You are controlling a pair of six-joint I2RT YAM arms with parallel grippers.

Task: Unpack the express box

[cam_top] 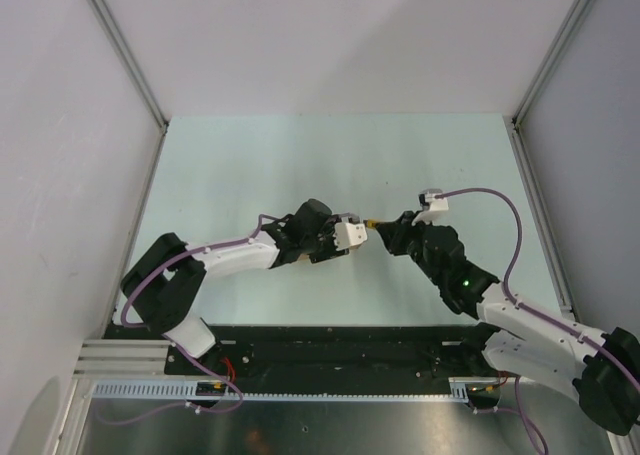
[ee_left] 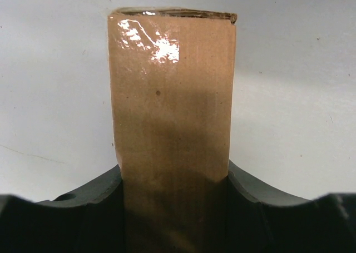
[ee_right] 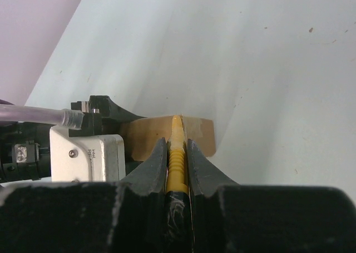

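Left tool [ee_left: 173, 178] closed tight on the express box [ee_left: 172, 97], carton gripped at its lower part, glossy far end pointing away, at mid-desk [cam_top: 250, 165]. Right tool [ee_right: 177, 148] narrow, pinching the yellow utility knife [ee_right: 176, 132]. Knife tip toward the box; whether it touches or is held clear, I cannot tell

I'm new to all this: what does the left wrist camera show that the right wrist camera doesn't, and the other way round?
Left wrist only: the express box's long cardboard face, glare near its far end, clamped between the left fingers. Right wrist only: a yellow utility knife pinched between the right fingers, tip pointing at the box, and a white block with a cable on the other arm. Both: the brown box and pale table.
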